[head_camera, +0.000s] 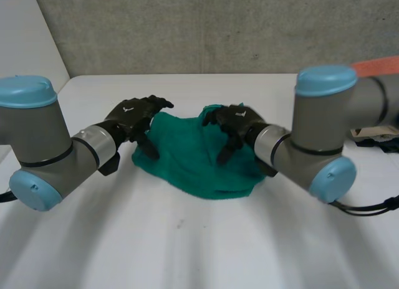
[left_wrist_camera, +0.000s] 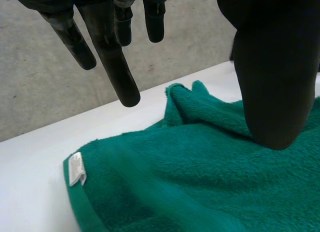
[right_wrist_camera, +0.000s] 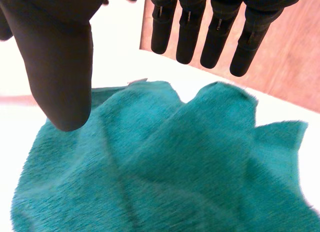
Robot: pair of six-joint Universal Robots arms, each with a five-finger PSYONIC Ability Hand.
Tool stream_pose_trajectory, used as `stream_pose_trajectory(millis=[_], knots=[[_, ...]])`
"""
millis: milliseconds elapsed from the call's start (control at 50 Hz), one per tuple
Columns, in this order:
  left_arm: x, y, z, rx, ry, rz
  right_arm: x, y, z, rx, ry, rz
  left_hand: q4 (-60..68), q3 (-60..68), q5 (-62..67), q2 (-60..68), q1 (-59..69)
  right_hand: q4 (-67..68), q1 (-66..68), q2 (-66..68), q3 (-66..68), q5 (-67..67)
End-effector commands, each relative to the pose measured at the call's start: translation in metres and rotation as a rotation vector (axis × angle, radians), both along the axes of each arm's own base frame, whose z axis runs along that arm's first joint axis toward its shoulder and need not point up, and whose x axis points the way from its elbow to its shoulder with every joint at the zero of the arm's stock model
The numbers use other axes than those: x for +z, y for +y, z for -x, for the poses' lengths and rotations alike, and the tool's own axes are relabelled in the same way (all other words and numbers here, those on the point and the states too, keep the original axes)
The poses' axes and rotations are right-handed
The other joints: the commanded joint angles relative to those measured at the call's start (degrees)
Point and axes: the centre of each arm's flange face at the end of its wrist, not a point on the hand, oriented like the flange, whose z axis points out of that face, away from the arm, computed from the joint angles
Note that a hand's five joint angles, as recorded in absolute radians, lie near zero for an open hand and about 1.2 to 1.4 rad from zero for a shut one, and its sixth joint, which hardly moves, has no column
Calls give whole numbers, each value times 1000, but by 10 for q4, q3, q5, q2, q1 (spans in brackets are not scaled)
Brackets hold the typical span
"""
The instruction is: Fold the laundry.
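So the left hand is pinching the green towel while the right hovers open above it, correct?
No: the left hand is open too, pinching nothing, as the left wrist view shows. The right hand does hover open above the green towel.

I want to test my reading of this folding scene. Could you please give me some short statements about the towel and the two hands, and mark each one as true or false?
1. The towel on the white table is green. True.
2. The left hand pinches a corner of the towel. False: its fingers are straight and hold nothing.
3. A small white label sits at the towel's edge. True.
4. The towel lies folded in a neat rectangle. False: it is rumpled, with an uneven outline.
5. The right hand is open over the towel. True.
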Motion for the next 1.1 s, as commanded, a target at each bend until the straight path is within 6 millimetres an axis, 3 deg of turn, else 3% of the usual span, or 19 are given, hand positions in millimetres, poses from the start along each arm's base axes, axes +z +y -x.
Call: stream_pose_trajectory(millis=[20,140,200,300,440,500,560,600,640,740,760,820,840,880,900,980,1040,1100], knots=[[-4,7,4,-37,-25,-7,27,-5,28,55,171,156,-18,-371,-22,-20,-25,22,28,31,29,23],[-20,23,18,-119,-131,0,12,-7,57,176,501,305,-18,-371,-22,-20,-25,32,38,41,39,33],[-29,30,26,-161,-186,7,0,-8,64,211,583,328,9,-344,5,7,3,44,50,53,51,45],[-51,40,44,-239,-293,41,-30,-16,68,189,556,282,32,-321,28,31,26,49,55,58,56,50],[-75,38,56,-241,-386,69,-56,-22,67,164,505,259,79,-274,75,78,73,88,93,96,94,88],[-86,36,61,-236,-422,79,-65,-24,65,153,491,257,195,-158,191,194,189,150,156,159,156,150],[-94,36,65,-236,-457,92,-72,-25,63,143,482,260,417,64,413,415,411,338,343,346,344,338],[-87,34,65,-217,-465,127,-71,-26,63,132,470,271,680,327,676,679,674,538,544,547,544,538],[-76,34,66,-197,-453,154,-68,-26,62,125,460,274,682,329,678,680,675,539,545,548,545,539],[-27,46,67,-168,-349,255,-46,-22,66,79,410,275,682,329,678,680,675,539,545,548,545,539],[-5,54,65,-160,-300,291,-33,-18,68,62,385,277,682,329,678,680,675,539,545,548,545,539],[31,66,59,-141,-219,344,-1,-15,73,23,337,299,682,329,678,680,675,539,545,548,545,539],[54,73,54,-126,-162,374,26,-13,79,-6,301,330,682,329,678,680,675,539,545,548,545,539],[76,81,49,-114,-105,403,55,-11,86,-41,264,369,682,329,678,680,675,539,545,548,545,539],[96,87,45,-110,-49,427,85,-8,92,-73,224,416,682,329,678,680,675,539,545,548,545,539],[136,93,38,-107,80,452,147,-1,106,-143,122,515,682,329,678,680,675,539,545,548,545,539],[145,90,37,-108,118,409,161,-5,105,-158,49,509,682,329,678,680,675,539,545,548,545,539],[139,80,37,-88,113,358,158,-10,100,-154,11,479,682,329,678,680,675,539,545,548,545,539]])
